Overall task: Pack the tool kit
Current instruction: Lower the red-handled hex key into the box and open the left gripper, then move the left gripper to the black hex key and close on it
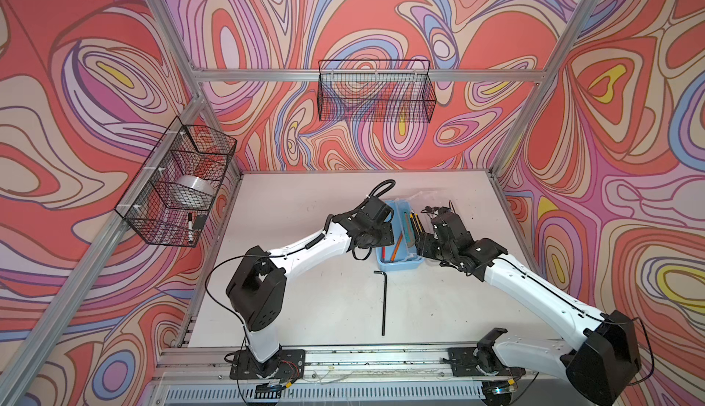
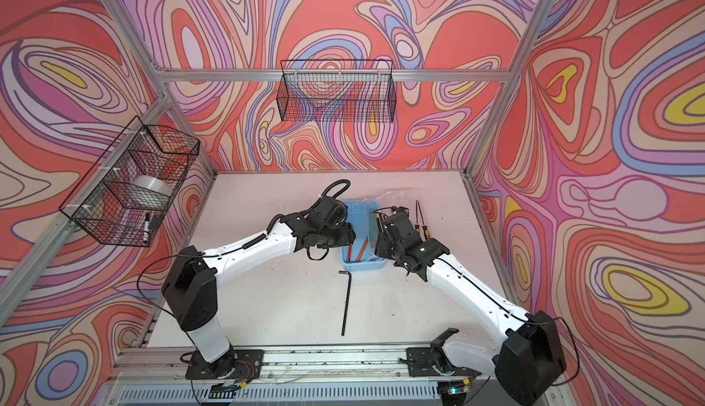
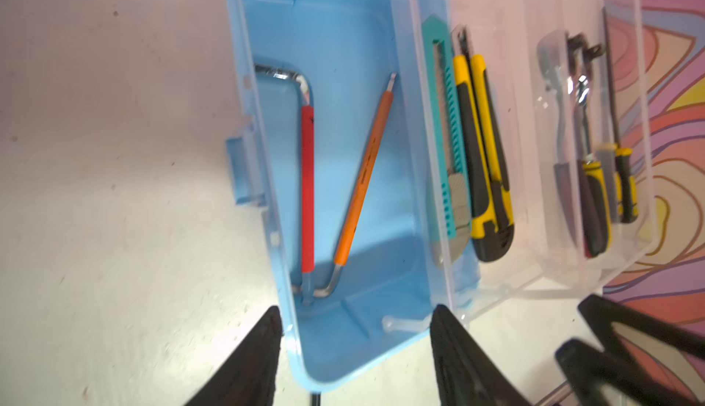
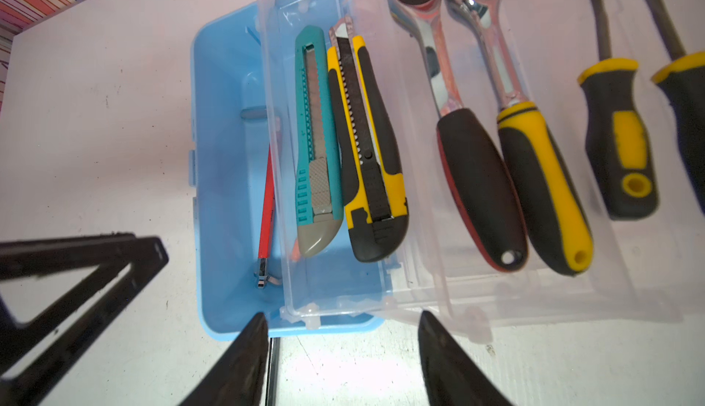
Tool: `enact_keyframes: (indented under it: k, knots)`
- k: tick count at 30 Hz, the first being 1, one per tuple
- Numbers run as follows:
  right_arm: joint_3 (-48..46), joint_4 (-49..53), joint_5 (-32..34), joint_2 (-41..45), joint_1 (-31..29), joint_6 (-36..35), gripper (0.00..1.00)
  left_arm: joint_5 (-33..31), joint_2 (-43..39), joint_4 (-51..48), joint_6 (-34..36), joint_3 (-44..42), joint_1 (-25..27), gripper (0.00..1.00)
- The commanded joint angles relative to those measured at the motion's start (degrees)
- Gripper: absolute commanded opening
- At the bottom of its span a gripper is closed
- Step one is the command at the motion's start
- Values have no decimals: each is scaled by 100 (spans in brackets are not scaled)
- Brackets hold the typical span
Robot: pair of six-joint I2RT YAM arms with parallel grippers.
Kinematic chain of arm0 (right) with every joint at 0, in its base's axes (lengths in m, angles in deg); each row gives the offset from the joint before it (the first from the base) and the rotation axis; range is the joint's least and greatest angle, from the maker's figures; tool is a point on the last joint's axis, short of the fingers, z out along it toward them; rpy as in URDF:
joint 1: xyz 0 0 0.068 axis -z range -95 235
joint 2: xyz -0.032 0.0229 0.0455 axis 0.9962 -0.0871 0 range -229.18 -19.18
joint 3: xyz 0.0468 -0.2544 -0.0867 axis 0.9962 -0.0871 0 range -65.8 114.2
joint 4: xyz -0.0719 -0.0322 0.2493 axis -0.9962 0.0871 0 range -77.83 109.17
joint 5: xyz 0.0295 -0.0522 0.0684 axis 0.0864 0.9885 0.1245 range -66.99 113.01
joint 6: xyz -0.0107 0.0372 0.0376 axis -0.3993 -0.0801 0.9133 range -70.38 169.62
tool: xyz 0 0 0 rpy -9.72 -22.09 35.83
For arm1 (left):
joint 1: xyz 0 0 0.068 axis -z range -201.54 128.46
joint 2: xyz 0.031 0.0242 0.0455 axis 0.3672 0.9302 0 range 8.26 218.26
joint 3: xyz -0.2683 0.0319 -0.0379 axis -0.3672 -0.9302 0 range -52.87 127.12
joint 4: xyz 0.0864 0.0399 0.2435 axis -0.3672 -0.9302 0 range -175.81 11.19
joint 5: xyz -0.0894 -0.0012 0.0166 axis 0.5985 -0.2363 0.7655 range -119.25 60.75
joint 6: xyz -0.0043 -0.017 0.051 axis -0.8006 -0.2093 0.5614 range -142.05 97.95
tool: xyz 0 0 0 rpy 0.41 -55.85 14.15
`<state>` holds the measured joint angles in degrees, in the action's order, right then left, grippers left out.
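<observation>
Left hand (image 3: 355, 308) and right hand (image 4: 342, 314) gape empty by the light-blue case (image 3: 343, 61) holding two hex keys (image 3: 307, 186).

No legible text anywhere — labels (if any) blurred.

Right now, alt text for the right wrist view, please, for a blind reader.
An open blue case holds a red hex key and a clear tray with a teal cutter and a yellow cutter. Two ratchets lie on the clear lid beside it; the right hand hovers open.
</observation>
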<state>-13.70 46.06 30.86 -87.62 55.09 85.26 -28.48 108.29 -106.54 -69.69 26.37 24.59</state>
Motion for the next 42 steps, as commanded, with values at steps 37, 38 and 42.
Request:
enact_keyframes:
  k: [37, 38, 42]
  knots:
    - [-339, -152, 22, 570, 632, -794, 68, -267, 808, -1025, -1129, -987, 1872, 23]
    - [-323, -158, 5, 586, 667, -826, 69, -281, 832, -1032, -1133, -984, 1872, 22]
    - [-292, -154, -124, 587, 788, -907, 68, -312, 899, -1031, -1194, -998, 1867, 22]
